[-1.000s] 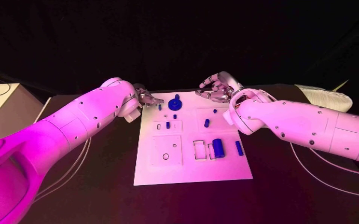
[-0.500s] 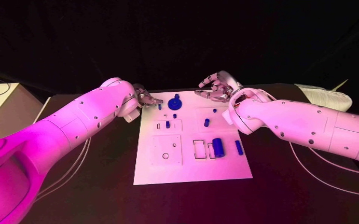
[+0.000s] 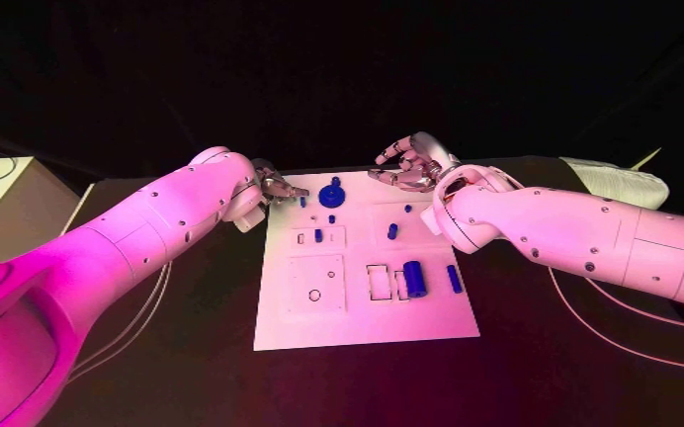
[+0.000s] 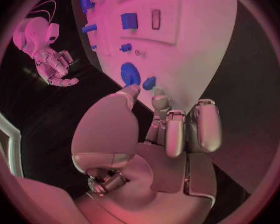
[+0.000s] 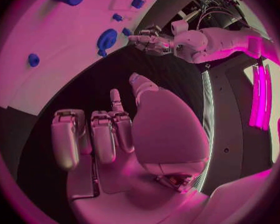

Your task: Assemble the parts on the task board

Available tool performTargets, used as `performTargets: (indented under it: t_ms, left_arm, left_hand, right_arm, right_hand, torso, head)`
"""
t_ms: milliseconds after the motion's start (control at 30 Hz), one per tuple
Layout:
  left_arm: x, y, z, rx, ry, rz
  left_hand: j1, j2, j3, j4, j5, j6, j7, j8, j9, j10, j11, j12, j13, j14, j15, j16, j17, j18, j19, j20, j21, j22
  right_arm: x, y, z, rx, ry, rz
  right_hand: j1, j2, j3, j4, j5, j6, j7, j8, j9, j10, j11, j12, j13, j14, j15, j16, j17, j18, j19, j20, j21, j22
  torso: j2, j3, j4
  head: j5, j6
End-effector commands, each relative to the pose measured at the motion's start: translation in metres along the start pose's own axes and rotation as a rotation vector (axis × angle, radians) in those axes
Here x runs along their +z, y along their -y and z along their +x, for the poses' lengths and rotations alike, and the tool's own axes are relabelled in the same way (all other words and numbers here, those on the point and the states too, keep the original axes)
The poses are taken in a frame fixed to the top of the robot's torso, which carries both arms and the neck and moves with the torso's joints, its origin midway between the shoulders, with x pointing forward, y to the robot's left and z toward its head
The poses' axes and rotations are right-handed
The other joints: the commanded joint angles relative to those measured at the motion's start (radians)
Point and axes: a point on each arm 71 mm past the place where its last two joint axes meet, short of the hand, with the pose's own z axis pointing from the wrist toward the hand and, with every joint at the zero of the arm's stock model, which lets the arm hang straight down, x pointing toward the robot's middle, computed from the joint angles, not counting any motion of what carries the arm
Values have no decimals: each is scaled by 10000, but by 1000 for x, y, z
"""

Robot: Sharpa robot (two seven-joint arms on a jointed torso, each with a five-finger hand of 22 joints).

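Head view: your left hand (image 3: 277,190) sits at the task board (image 3: 357,323) far-left corner, nearer the round blue part (image 3: 332,196) than the right hand (image 3: 409,167), which hangs off the far edge. Left wrist view: fingers curled, empty; part just beyond the fingertips. Right wrist view: right hand curled, empty, over black table (image 5: 159,69).

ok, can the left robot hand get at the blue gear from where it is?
Probably yes. The left robot hand sits at the board's far left corner, right beside the gear, with nothing between them.
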Motion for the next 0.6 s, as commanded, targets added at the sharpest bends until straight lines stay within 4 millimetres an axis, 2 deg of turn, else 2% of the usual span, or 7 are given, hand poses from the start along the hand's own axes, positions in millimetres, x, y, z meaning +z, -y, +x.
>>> performTargets:
  t_ms: [33, 600]
  left_arm:
    - [0, 4, 3, 35, -209, 193]
    - [2, 3, 6, 89, -298, 178]
  left_hand:
    - [20, 24, 45, -2, -24, 8, 48, -65, -17, -73, 16, 15, -3, 1023, 75, 33, 2635, 32, -24, 58, -24, 6]
    - [175, 72, 166, -10, -26, 35, 49, -83, -86, -98, 17, 39, -25, 1023, 79, 33, 2635, 34, -29, 70, -20, 11]
  right_arm:
    - [0, -3, 1, -90, -41, -195]
    - [1, -4, 2, -90, -50, -214]
  right_hand:
    - [-68, -3, -39, -10, 47, -69, -14, 44, 10, 531, 42, -47, 2219, 996, 22, -35, 2443, 30, 619, 47, -32, 1826]
    - [-68, -3, -39, -10, 47, -69, -14, 44, 10, 531, 42, -47, 2219, 996, 22, -35, 2443, 30, 619, 47, -32, 1826]
  torso:
    - [-3, 0, -4]
    - [-11, 5, -2]
  head:
    - [5, -8]
    - [-16, -36]
